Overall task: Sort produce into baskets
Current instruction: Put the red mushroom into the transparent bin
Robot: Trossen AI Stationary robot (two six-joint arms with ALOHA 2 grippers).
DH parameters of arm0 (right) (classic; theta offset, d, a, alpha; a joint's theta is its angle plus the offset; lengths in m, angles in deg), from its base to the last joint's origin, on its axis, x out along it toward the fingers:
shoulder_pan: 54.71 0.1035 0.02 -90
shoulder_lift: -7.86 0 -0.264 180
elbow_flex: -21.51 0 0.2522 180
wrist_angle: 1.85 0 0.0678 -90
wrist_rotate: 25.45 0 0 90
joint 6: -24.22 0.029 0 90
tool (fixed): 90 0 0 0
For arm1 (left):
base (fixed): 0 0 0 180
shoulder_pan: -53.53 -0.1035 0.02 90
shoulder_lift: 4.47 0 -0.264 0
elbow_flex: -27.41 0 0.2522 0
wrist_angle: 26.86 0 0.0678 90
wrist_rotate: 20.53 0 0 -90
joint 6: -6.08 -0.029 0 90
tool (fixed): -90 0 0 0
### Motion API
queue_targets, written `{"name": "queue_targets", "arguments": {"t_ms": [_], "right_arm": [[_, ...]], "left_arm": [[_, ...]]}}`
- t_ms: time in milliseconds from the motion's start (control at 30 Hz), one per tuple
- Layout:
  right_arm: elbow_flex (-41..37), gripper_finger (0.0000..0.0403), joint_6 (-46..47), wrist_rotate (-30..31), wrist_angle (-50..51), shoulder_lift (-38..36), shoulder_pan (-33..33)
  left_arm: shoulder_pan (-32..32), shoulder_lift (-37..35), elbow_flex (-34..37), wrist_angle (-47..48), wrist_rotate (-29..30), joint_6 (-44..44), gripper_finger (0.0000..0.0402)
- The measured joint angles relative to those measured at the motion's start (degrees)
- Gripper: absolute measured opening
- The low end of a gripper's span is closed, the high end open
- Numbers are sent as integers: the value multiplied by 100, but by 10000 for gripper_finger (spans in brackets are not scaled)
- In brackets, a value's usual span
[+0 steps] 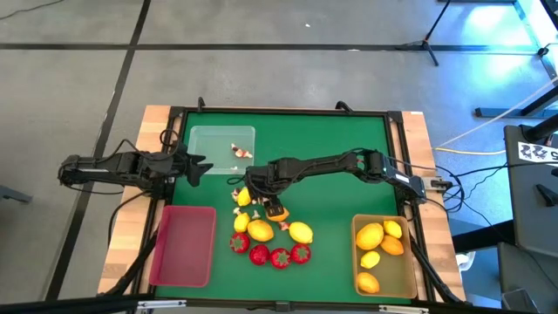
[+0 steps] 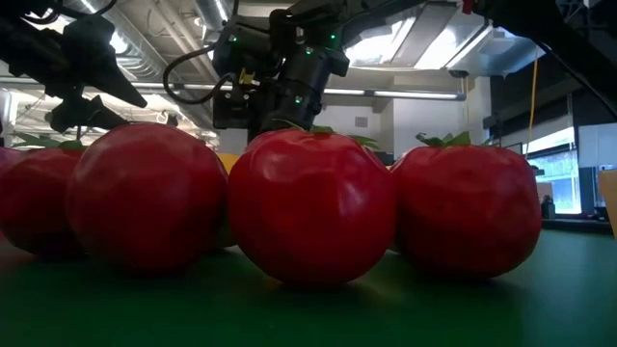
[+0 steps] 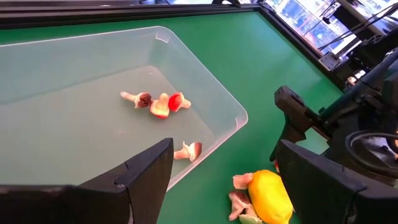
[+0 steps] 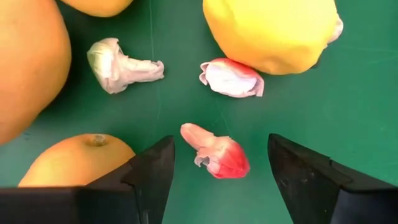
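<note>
My right gripper (image 1: 260, 197) is open and points down over the produce pile at the table's middle. In the right wrist view its fingers (image 4: 152, 174) stand on either side of a white-and-red bit (image 4: 216, 157) on the green mat, not touching it. Two more bits (image 4: 121, 66) (image 4: 231, 78) and lemons (image 4: 270, 31) lie around it. Red tomatoes (image 1: 279, 256) lie in a row near the front. My left gripper (image 1: 199, 167) is open and empty beside the clear tray (image 1: 202, 138), which holds small bits (image 3: 160, 104). The red tray (image 1: 185, 246) is at front left. The tan tray (image 1: 408, 277), at front right, holds lemons and an orange fruit (image 1: 392, 246).
Lemons (image 1: 260, 230) and an orange piece (image 1: 278, 213) crowd close to my right gripper. The tomatoes fill the front of the low view (image 2: 310, 207). A lemon (image 3: 271, 196) and bits lie just outside the clear tray's near corner. Raised black rails edge the mat.
</note>
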State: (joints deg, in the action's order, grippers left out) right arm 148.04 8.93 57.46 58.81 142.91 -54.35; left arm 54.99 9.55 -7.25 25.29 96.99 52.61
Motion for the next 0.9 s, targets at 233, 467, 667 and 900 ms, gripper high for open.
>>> {"name": "queue_targets", "arguments": {"t_ms": [233,467,667,900], "right_arm": [[-2,253,-15,-51,-9,105,0],[7,250,-17,-38,-8,186,0],[9,185,-17,2,95,186,0],[9,43,-15,14,117,186,-1]], "left_arm": [[1,0,0,0,0,-4,279],[1,-2,0,5,0,-11,279],[0,-2,0,7,0,-9,279],[-1,-2,0,2,0,-7,279]]}}
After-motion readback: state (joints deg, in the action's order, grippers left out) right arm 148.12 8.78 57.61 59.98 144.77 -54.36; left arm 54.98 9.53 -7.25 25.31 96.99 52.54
